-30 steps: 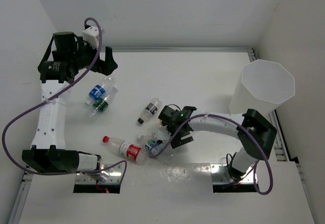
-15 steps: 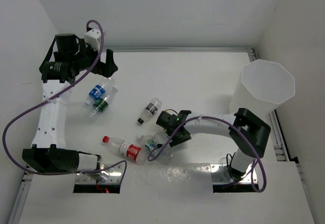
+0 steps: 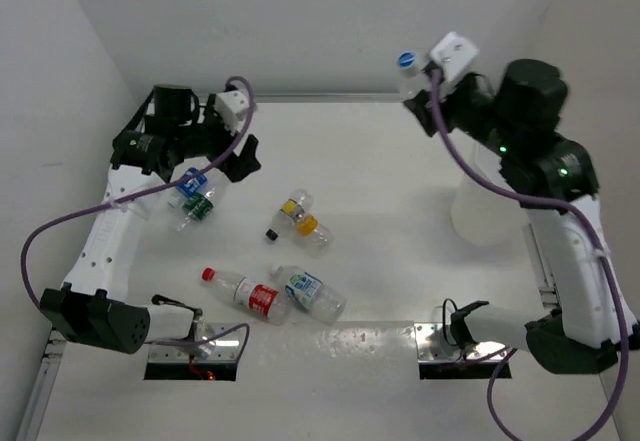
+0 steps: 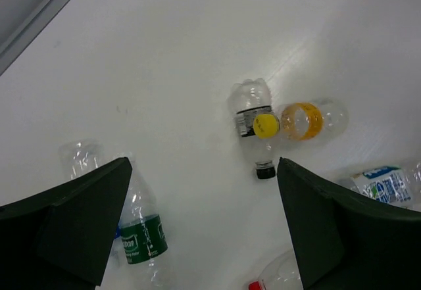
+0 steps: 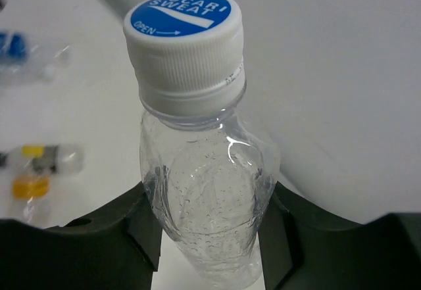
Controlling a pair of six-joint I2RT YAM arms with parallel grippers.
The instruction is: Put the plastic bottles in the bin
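Robot laboratory cell, as I view it from my remote station: bare white counter (image 3: 390, 186) boxed in by plain white walls (image 3: 330, 21), aluminium rail (image 3: 350, 98) along its far edge, left arm (image 3: 100, 251) and right arm (image 3: 578, 251) bolted to metal plates (image 3: 222, 337) at the near edge, purple cables (image 3: 70, 213) trailing loose

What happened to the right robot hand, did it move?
Yes. The right gripper rose from low over the table toward the far wall, near the bin, holding a blue-capped bottle.
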